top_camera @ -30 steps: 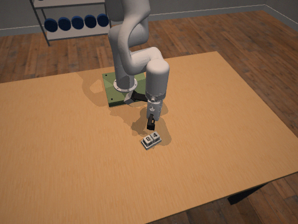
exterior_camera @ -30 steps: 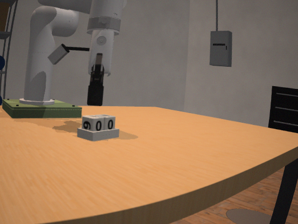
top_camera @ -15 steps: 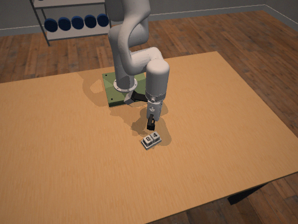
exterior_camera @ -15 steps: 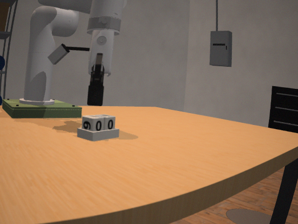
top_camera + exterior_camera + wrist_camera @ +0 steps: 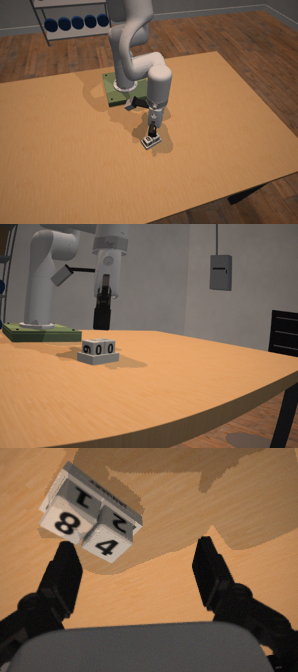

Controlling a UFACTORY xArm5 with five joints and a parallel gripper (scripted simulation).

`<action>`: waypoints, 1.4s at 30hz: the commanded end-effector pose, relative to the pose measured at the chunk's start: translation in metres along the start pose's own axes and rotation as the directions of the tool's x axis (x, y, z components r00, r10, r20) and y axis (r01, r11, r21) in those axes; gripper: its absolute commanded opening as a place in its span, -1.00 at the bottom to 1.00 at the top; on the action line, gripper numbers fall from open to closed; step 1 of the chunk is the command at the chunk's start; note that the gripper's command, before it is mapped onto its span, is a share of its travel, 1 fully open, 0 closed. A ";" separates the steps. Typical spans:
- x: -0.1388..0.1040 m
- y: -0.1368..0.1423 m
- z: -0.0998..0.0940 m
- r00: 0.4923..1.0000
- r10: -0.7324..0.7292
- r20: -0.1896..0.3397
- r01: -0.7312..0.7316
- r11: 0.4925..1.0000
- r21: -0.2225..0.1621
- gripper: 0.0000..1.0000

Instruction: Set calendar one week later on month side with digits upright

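The grey calendar tray [image 5: 153, 144] sits flat on the table with two white cubes side by side in it. In the wrist view the left cube [image 5: 64, 524] shows 8 on top and the right cube [image 5: 105, 546] shows 4. The faces above the tray's lettered side [image 5: 107, 493] show 1 and 2, upside down in this view. In the exterior view the tray [image 5: 98, 357] shows 0 and 0 on one long side and a 6 or 9 on the end face. My gripper [image 5: 137, 553] [image 5: 102, 322] is open and empty. It hovers above the table just beside the cubes and touches nothing.
The arm's green base plate [image 5: 125, 90] lies behind the tray. A shelf with blue discs [image 5: 76, 21] stands on the floor beyond the table. A grey wall box [image 5: 220, 272] and a dark cabinet [image 5: 285, 331] are off the table.
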State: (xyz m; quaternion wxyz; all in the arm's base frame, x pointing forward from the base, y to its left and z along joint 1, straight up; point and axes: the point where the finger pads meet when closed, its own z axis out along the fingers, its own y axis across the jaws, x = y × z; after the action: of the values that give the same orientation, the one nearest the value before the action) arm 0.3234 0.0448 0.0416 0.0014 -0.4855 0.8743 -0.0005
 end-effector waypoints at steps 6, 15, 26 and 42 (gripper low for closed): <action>-0.008 -0.019 -0.002 1.000 0.000 0.001 0.000 1.000 0.001 1.00; -0.017 -0.043 -0.004 1.000 0.000 0.001 0.000 1.000 0.002 1.00; -0.027 -0.067 -0.006 1.000 0.000 0.001 0.000 1.000 0.002 1.00; -0.028 -0.070 -0.006 1.000 0.000 0.001 0.000 1.000 0.002 1.00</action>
State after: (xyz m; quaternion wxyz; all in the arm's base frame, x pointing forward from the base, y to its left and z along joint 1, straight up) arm 0.3964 0.0313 0.0468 0.0006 -0.4856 0.8742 -0.0003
